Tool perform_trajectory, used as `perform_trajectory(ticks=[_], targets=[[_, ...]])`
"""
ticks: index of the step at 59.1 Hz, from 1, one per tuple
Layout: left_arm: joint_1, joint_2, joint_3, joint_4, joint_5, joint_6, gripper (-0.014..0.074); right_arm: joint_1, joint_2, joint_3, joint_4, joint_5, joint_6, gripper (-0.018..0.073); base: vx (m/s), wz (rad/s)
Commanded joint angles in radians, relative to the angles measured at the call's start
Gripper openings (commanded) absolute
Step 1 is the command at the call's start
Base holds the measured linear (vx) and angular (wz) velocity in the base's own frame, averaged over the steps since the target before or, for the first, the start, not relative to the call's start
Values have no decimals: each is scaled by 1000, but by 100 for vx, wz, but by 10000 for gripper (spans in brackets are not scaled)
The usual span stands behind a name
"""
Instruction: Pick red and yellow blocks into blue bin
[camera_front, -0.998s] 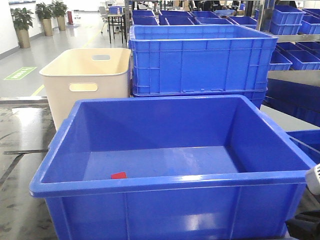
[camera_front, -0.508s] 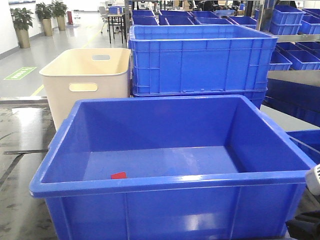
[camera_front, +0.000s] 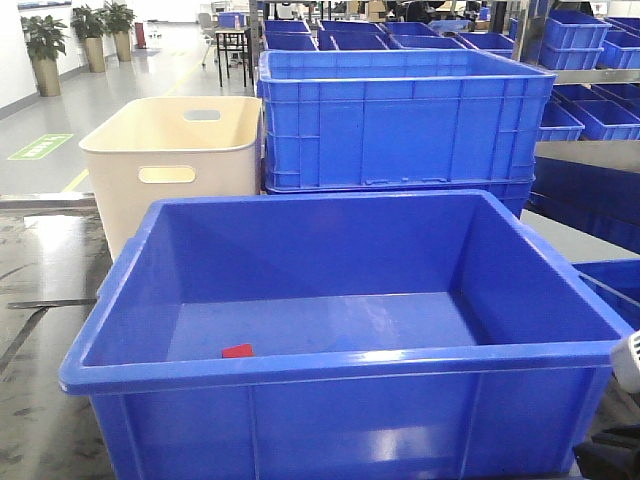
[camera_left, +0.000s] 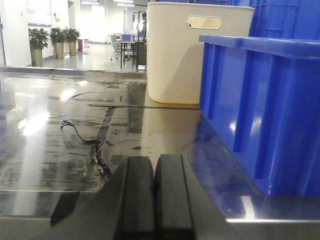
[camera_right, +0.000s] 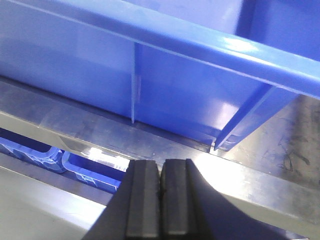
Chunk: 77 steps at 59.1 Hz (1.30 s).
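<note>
The blue bin (camera_front: 340, 370) fills the table's middle, the red block (camera_front: 237, 351) already lying on its floor by the near wall. Both grippers — left (camera_left: 154, 192), right (camera_right: 160, 197) — sit closed and empty outside it, one either side; no yellow block shows.

Bright overhead light is being reflected as white glare off the glossy dark bench (camera_left: 60, 125) and the large smooth-walled bright-blue plastic bin (camera_front: 350, 440); nearby black fingers (camera_right: 160, 200) are being rendered soft.
</note>
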<state>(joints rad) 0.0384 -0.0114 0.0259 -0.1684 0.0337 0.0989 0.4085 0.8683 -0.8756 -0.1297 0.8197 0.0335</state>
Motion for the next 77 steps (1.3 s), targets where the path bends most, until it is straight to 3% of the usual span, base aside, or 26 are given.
perform_trajectory(ticks=[1, 14, 24, 77], targets=[[-6, -17, -17, -10, -89, -5, -1, 1, -12, -29, -16, -61, -2, -10, 0, 0], [-6, -17, -17, 7, -92, -11, -1, 1, -12, -29, -16, -61, -2, -10, 0, 0], [-6, -17, -17, 111, -93, -105, -1, 1, -12, -29, -16, -61, -2, -10, 0, 0], [-6, -17, -17, 111, -92, -104, -1, 1, -12, -29, -16, -63, -2, -10, 0, 0]])
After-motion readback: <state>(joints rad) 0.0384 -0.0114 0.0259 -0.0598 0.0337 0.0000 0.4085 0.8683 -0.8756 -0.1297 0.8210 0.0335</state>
